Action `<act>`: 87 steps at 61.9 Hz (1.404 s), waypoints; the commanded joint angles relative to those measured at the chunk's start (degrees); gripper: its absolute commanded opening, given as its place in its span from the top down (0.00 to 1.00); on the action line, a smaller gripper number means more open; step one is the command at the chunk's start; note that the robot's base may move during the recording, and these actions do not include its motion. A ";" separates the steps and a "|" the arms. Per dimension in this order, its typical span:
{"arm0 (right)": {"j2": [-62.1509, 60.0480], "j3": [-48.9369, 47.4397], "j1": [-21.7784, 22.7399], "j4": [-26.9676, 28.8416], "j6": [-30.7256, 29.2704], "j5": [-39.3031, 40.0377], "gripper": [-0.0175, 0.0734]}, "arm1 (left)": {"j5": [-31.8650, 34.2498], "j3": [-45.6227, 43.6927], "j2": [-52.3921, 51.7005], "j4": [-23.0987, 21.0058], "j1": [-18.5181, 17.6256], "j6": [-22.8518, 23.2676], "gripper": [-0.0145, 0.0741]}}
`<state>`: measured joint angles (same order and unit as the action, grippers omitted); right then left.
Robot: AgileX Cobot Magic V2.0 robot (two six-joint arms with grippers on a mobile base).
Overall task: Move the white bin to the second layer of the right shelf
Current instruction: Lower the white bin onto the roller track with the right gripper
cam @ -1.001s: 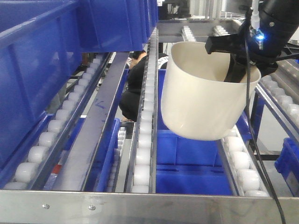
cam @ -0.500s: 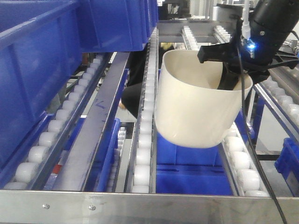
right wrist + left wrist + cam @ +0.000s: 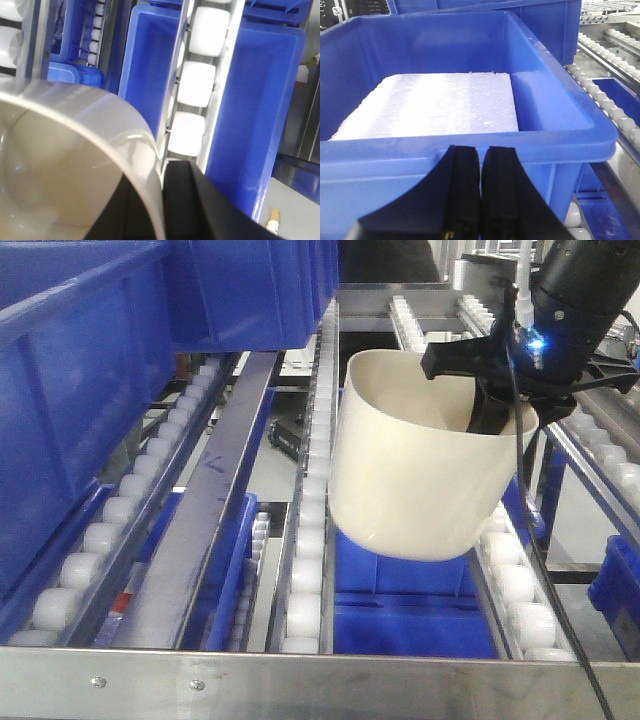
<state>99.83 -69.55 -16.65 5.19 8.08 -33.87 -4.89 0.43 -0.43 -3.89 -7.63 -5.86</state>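
Note:
The white bin (image 3: pixel 420 470) hangs tilted above the roller lanes of the right shelf second layer (image 3: pixel 305 570), between two rows of white rollers. My right gripper (image 3: pixel 495 405) is shut on the bin's right rim, one finger inside and one outside. In the right wrist view the bin's wall (image 3: pixel 65 165) runs between the black fingers of the right gripper (image 3: pixel 162 172), with rollers (image 3: pixel 197 82) below. My left gripper (image 3: pixel 480 150) is shut with nothing in it, right in front of a blue crate's rim (image 3: pixel 470 135).
Blue crates (image 3: pixel 80 390) fill the left lanes and the level above. Another blue crate (image 3: pixel 400 610) lies under the lane below the bin. A steel front rail (image 3: pixel 300 680) crosses the near edge. The crate in the left wrist view holds a white foam slab (image 3: pixel 435 105).
The bin and my right gripper moved left and slightly down over the lane, then almost stopped. A person seen behind the rack has moved but is still partly in view.

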 commanded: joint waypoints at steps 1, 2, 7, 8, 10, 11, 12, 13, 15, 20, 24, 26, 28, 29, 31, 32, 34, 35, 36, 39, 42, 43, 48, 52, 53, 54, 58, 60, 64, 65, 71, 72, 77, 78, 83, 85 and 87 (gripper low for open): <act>-2.37 -1.80 0.15 -1.02 -0.54 2.39 0.74 | 4.89 2.11 -0.80 -0.35 -0.16 0.15 0.74; -2.37 -1.80 0.15 -1.02 -0.54 2.39 0.74 | 4.89 2.11 -0.80 -0.35 -0.16 0.15 0.74; -2.43 -1.80 0.15 -1.02 -0.54 2.40 0.74 | 4.89 2.11 -0.80 -0.35 -0.16 0.15 0.74; -2.43 -1.80 0.15 -1.02 -0.54 2.40 0.74 | 4.89 2.11 -0.80 -0.35 -0.16 0.15 0.74; -2.49 -1.80 0.15 -1.02 -0.54 2.40 0.74 | 4.89 2.11 -0.80 -0.35 -0.16 0.15 0.74; -2.54 -1.80 0.15 -1.02 -0.54 2.40 0.74 | 4.89 2.11 -0.80 -0.35 -0.16 0.15 0.74; -2.54 -1.80 0.15 -1.02 -0.54 2.40 0.74 | 4.89 2.11 -0.80 -0.35 -0.16 0.15 0.74; -2.54 -1.80 0.15 -1.02 -0.54 2.40 0.74 | 4.89 2.11 -0.80 -0.35 -0.16 0.15 0.74; -2.62 -1.80 0.15 -1.02 -0.54 2.40 0.74 | 4.89 2.11 -0.80 -0.35 -0.16 0.15 0.74; -2.73 -1.80 0.15 -1.02 -0.54 2.40 0.74 | 4.89 2.11 -0.80 -0.35 -0.16 0.15 0.74; -2.79 -1.80 0.15 -1.07 -0.54 2.58 0.74 | 4.89 2.11 -0.80 -0.35 -0.16 0.15 0.74; -2.84 -1.80 0.15 -1.07 -0.54 2.73 0.74 | 4.89 2.11 -0.80 -0.35 -0.16 0.15 0.74; -2.92 -1.80 0.15 -1.07 -0.54 2.93 0.74 | 4.89 2.11 -0.80 -0.35 -0.16 0.15 0.74; -2.92 -1.80 0.15 -1.07 -0.54 3.03 0.74 | 4.89 2.11 -0.80 -0.35 -0.16 0.15 0.74; -2.98 -1.80 0.15 -1.07 -0.54 3.19 0.74 | 4.89 2.11 -0.80 -0.35 -0.16 0.15 0.74; -2.98 -1.80 0.15 -1.07 -0.54 3.19 0.74 | 4.89 2.11 -0.80 -0.35 -0.16 0.15 0.74; -3.03 -1.80 0.23 -1.07 -0.54 3.33 0.74 | 4.89 2.11 -0.80 -0.35 -0.16 0.15 0.74; -3.03 -1.80 0.23 -1.07 -0.54 3.33 0.74 | 4.89 2.11 -0.80 -0.35 -0.16 0.15 0.74; -3.03 -1.80 0.23 -1.16 -0.54 3.37 0.74 | 4.89 2.11 -0.80 -0.35 -0.16 0.15 0.74; -3.03 -1.80 0.29 -1.47 -0.54 3.43 0.74 | 4.89 2.11 -0.80 -0.35 -0.16 0.15 0.74; -3.03 -1.80 0.34 -1.81 -0.54 3.49 0.74 | 4.89 2.11 -0.80 -0.35 -0.16 0.15 0.74; -3.03 -1.80 0.34 -1.93 -0.54 3.58 0.74 | 4.89 2.11 -0.80 -0.35 -0.16 0.15 0.74; -3.03 -1.80 0.56 -2.29 -0.54 3.77 0.74 | 4.89 2.11 -0.80 -0.35 -0.16 0.15 0.74; -3.03 -1.80 0.78 -2.34 -0.54 3.83 0.74 | 4.89 2.11 -0.80 -0.35 -0.16 0.15 0.74; -3.03 -1.80 0.79 -2.40 -0.54 3.83 0.74 | 4.89 2.11 -0.80 -0.35 -0.16 0.15 0.74; -3.03 -1.80 0.92 -2.53 -0.54 3.83 0.74 | 4.89 2.11 -0.80 -0.35 -0.16 0.15 0.74; -3.03 -1.80 0.92 -2.79 -0.54 3.83 0.74 | 4.89 2.11 -0.80 -0.35 -0.16 0.15 0.74; -3.03 -1.80 0.92 -2.78 -0.54 3.83 0.74 | 4.89 2.11 -0.80 -0.35 -0.16 0.15 0.74; -3.03 -1.80 0.92 -2.90 -0.54 3.83 0.74 | 4.89 2.11 -0.80 -0.35 -0.16 0.15 0.74; -3.03 -1.80 0.92 -2.90 -0.54 3.83 0.74 | 4.89 2.11 -0.80 -0.35 -0.16 0.15 0.74; -3.03 -1.96 0.92 -2.90 -0.54 3.77 0.74 | 4.89 2.11 -0.80 -0.35 -0.16 0.15 0.74; -3.03 -2.13 0.92 -2.90 -0.54 3.65 0.74 | 4.89 2.11 -0.80 -0.35 -0.16 0.15 0.74; -3.10 -2.67 0.92 -2.90 -0.54 3.51 0.74 | 4.89 2.11 -0.80 -0.35 -0.16 0.15 0.74; -3.10 -2.79 0.92 -2.90 -0.54 3.42 0.74 | 4.89 2.11 -0.80 -0.35 -0.16 0.15 0.74; -3.21 -3.24 0.92 -3.07 -0.54 3.36 0.74 | 4.89 2.11 -0.80 -0.35 -0.16 0.15 0.74; -3.21 -3.53 0.92 -3.21 -0.54 3.10 0.74 | 4.89 2.11 -0.80 -0.35 -0.16 0.15 0.74; -3.21 -3.81 0.92 -3.21 -0.54 2.90 0.74 | 4.89 2.11 -0.80 -0.35 -0.16 0.15 0.74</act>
<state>99.83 -70.86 -16.31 3.57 8.08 -33.04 -4.89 0.43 -0.43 -3.89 -7.63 -5.86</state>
